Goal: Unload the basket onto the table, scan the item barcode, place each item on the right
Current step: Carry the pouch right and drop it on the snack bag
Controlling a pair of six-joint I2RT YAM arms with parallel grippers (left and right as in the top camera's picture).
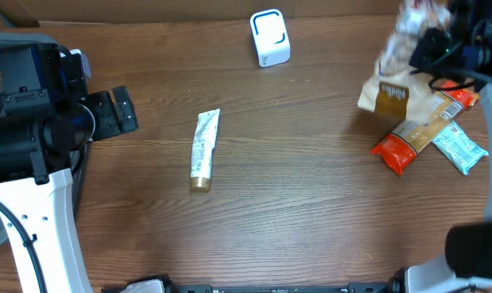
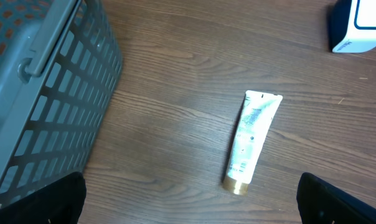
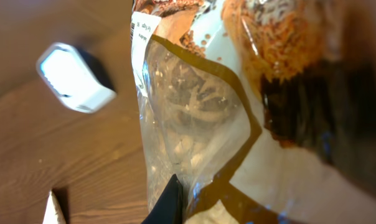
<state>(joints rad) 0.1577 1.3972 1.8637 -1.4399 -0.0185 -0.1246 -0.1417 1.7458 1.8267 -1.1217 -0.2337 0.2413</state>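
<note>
Clear-and-brown plastic snack pouch (image 1: 390, 96) hangs above the far right of the desk (image 1: 311, 187), clamped tight in my right jaws; my left jaws spread wide, empty. I fear slack film twisting or slipping, letting the pouch fall wide of the other packets.

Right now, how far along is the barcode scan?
Done: right pincer shut on the snack bag, apparently raised off the table. In hand: that bag, well right of the scanner. Left: let it drop onto the packets at the right. The tube and other packets lie on the table; left pincer open, empty.
</note>
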